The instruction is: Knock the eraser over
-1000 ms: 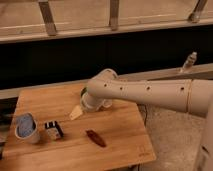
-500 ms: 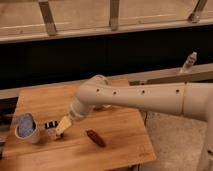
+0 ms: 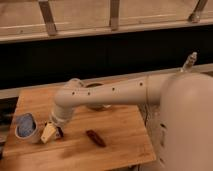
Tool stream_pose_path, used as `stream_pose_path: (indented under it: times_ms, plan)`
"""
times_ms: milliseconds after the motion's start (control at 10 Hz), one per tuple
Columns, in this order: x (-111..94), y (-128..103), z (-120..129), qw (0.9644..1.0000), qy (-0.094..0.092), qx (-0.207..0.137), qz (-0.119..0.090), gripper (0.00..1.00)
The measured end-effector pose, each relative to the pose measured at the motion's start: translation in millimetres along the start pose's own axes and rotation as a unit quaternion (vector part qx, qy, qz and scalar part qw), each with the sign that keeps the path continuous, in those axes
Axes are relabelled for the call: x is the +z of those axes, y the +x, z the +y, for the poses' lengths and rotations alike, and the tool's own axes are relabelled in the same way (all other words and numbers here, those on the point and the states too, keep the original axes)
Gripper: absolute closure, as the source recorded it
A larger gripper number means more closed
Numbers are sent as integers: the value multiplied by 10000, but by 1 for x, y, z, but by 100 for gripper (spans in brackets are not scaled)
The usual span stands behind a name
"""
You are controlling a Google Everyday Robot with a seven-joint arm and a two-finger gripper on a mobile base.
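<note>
The eraser (image 3: 59, 132) shows only as a small dark bit on the wooden table (image 3: 120, 135), just right of the gripper tip; the rest of it is hidden. My gripper (image 3: 48, 133), pale and cream-coloured, hangs well above the table's left part, over the eraser and just right of the blue-filled white cup (image 3: 26, 126). The white arm (image 3: 110, 92) reaches to it from the right. I cannot tell whether the eraser stands or lies.
A reddish-brown elongated piece (image 3: 95, 138) lies on the table right of the gripper. A round dark bowl-like thing (image 3: 96, 104) sits behind the arm, mostly hidden. The table's front edge is close below. A dark wall and rails run behind.
The arm has swung left and down; the gripper moved from the table's middle to above the eraser beside the cup and now covers most of it.
</note>
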Motion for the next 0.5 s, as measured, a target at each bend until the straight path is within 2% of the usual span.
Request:
stream_pose_path:
  times_ms: [300,500]
  plan:
    - [27,0,-18,9991,42,171,377,20]
    - [34,-9,-32,9984,187,280,458,20]
